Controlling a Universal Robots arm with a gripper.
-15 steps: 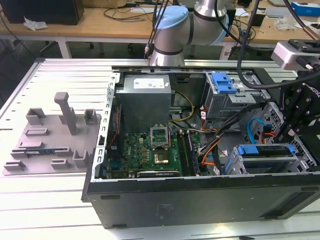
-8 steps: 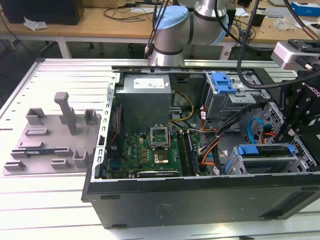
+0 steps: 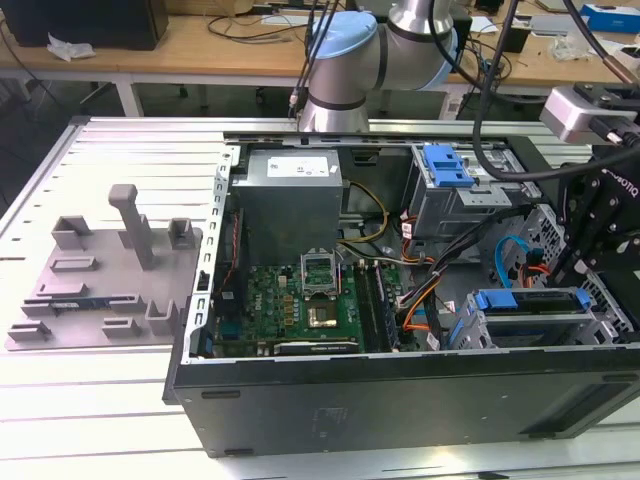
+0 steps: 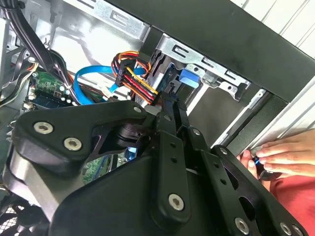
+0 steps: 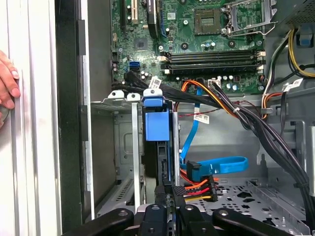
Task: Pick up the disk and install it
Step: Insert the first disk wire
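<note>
The disk [image 5: 156,147] stands on edge in the grey drive cage [image 5: 129,147] of the open computer case [image 3: 400,390], its blue carrier frame showing at the cage mouth in the first wrist view. In the second wrist view the same blue frame [image 4: 189,78] sits in the cage slot [image 4: 206,64]. The pincer [image 5: 167,191] has its black fingers close together on the edge of the disk, apparently clamped on it. Just beside the cage, red, orange and yellow power wires [image 5: 199,189] and a blue flat cable [image 5: 221,164] lie inside the case. Beyond the cage the green motherboard [image 5: 197,44] fills the case floor. Outside the case wall, a person's hand [image 5: 7,81] rests on the ribbed metal worktop [image 5: 29,147].
</note>
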